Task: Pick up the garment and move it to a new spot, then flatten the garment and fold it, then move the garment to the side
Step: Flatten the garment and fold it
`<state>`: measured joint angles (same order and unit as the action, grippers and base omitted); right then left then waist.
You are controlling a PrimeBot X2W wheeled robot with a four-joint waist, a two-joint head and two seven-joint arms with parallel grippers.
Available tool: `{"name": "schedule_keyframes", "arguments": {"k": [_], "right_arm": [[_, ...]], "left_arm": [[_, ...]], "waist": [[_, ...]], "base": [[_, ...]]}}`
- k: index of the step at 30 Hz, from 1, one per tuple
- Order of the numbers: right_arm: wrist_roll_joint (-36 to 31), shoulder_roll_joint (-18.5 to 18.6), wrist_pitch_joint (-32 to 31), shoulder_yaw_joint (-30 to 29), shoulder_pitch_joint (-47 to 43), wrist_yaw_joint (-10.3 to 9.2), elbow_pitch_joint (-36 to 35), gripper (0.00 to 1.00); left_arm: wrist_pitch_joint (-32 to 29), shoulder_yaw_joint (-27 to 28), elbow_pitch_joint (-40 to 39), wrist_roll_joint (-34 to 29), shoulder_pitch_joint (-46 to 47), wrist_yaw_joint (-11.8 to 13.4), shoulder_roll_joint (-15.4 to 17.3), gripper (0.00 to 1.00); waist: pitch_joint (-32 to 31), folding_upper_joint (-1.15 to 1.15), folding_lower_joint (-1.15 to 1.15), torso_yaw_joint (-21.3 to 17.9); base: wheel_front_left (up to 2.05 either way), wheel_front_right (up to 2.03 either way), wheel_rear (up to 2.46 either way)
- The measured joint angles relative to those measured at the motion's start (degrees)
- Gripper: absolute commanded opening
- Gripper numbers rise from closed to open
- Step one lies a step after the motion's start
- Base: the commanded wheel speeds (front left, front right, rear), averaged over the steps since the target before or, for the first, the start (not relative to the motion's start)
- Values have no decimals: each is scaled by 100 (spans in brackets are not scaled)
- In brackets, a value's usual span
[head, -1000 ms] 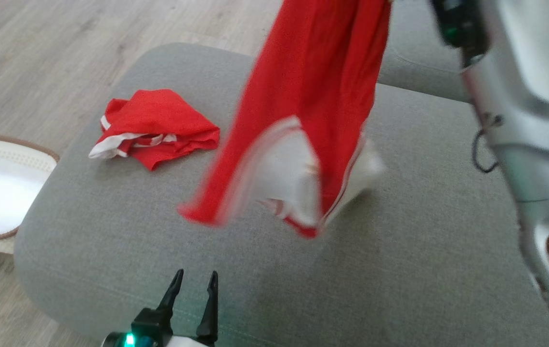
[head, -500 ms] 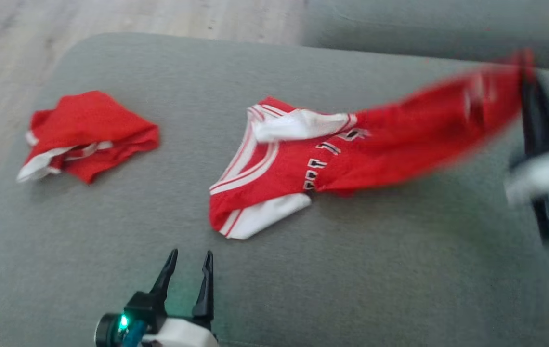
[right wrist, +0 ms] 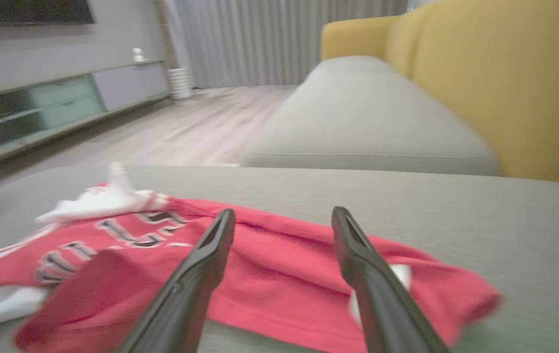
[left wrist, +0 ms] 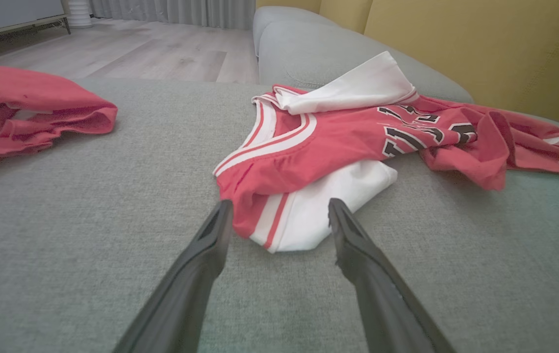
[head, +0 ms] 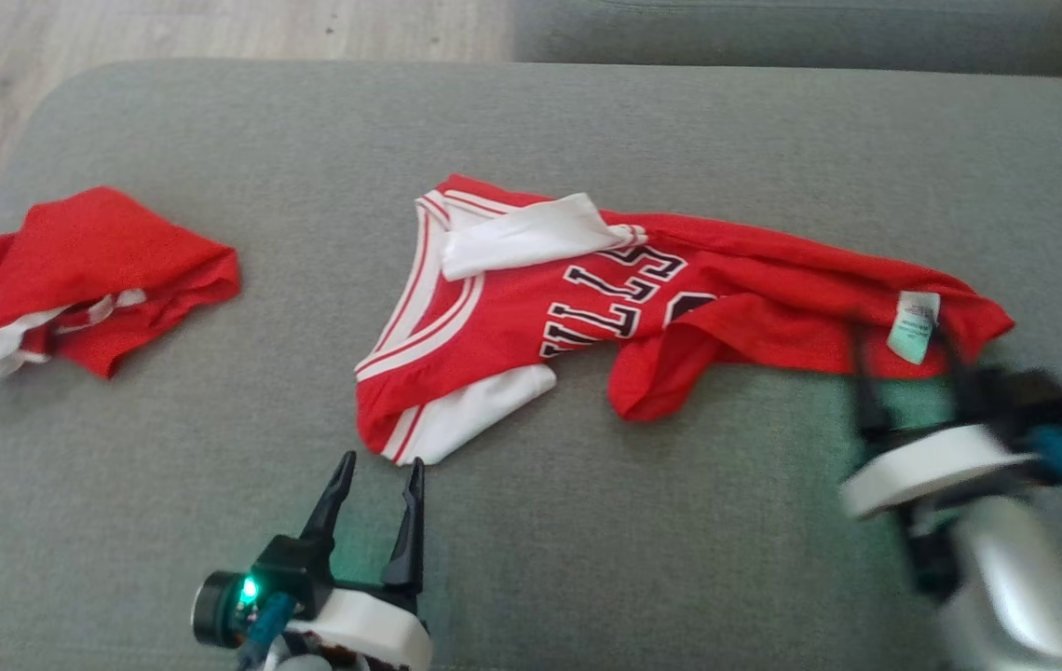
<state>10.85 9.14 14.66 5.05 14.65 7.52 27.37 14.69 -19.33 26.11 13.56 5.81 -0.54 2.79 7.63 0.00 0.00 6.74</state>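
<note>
Layout as recorded from the head view: a red basketball jersey with white trim and black lettering (head: 680, 308) is spread, rumpled, from the middle of the grey fabric seat cushion (head: 587, 559) toward its right edge. A second, crumpled red-and-white garment (head: 93, 275) is noted near the left edge, well apart from the jersey. The left gripper (head: 380, 461) is seen near the front edge with its fingers parted and nothing between them. The right gripper (head: 904, 354), blurred, is seen at the jersey's hem end, beside a white care label (head: 913, 326).

Left wrist view: the jersey's white-panelled shoulder corner (left wrist: 309, 211) is shown just past the parted fingertips of the left gripper (left wrist: 279, 203); contact cannot be judged. A yellow sofa back (left wrist: 480, 49) is also seen behind the cushion.

Right wrist view: the right gripper (right wrist: 283, 212) is shown spread wide and clamped on nothing. The red hem (right wrist: 284, 279) lies on the cushion beyond and under the fingers, the label partly hidden by one finger. A low media cabinet (right wrist: 63, 98) and grey curtains (right wrist: 269, 39) are picked up across the room.

Change noted: a second ago the jersey was hung in the air from the raised right arm. Half a second ago its hem end was still lifted at that gripper. It is now released and laid on the cushion. The head camera has shifted as well.
</note>
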Motion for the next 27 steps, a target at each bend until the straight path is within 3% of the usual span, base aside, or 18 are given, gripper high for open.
{"name": "schedule_keyframes", "arguments": {"k": [4,8,23,25,27], "right_arm": [[318,-212,0,1047,-5,0,43,100],[542,-303,0,1720,-16,0,303,100],[630,-480,-1,2015,27,0,1091,100],[630,-500,-1,2014,90,0,1181,96],[630,-500,-1,1995,184,0,1226,75]], "left_arm": [[0,-98,45,1,-7,1,-1,100],[0,-108,77,7,-43,3,0,100],[0,-143,88,10,-166,7,0,100],[0,-152,87,51,-161,12,0,100],[0,-154,85,65,-151,12,0,100]], "waist": [[-42,0,0,163],[-95,0,0,348],[-38,0,0,704],[-3,0,0,727],[25,0,1,753]], "base": [[0,0,0],[0,0,0],[0,0,0],[0,0,0],[0,0,0]]}}
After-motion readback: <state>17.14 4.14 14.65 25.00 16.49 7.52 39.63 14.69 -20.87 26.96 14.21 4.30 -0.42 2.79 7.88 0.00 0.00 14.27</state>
